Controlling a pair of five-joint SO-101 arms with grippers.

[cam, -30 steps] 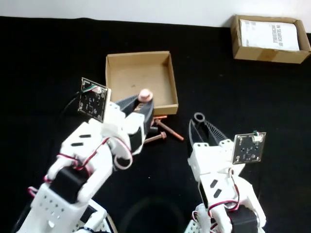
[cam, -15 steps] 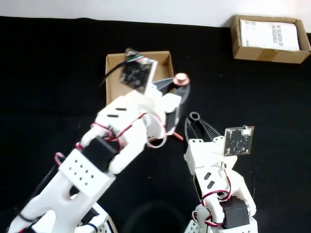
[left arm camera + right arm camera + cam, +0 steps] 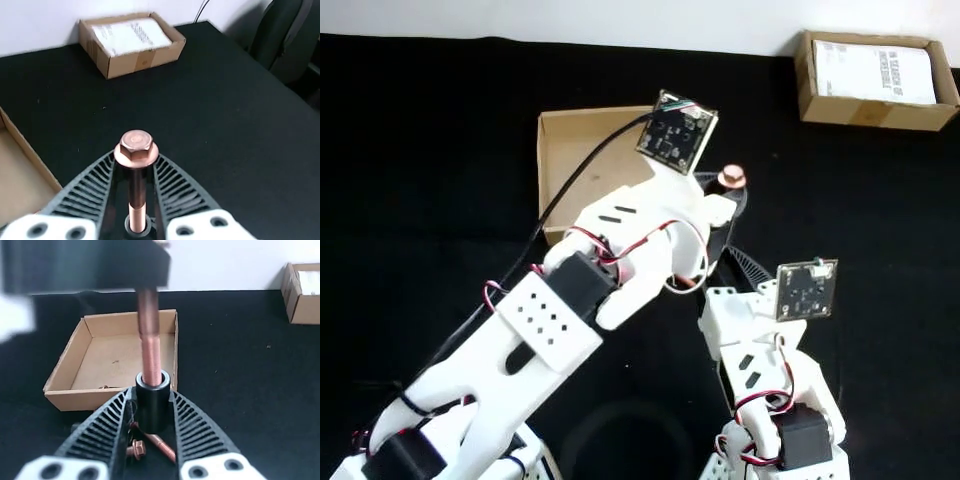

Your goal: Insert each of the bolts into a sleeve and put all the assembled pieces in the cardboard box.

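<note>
Jaws of your left gripper (image 3: 136, 159) clamp the copper hex-head bolt (image 3: 135, 144) by its shaft, head past their tips; your right gripper (image 3: 150, 393) grips the black cylindrical sleeve (image 3: 151, 410), bolt tip inside its mouth, near the open cardboard box (image 3: 125, 319)

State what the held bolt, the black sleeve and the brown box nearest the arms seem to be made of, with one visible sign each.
The bolt is probably metal with a copper-coloured, slightly shiny finish; its hex head catches light. The sleeve is black and smooth with a faint sheen; whether it is metal or plastic is unclear. The cardboard box is plain brown cardboard, matt, with thin folded walls.
</note>
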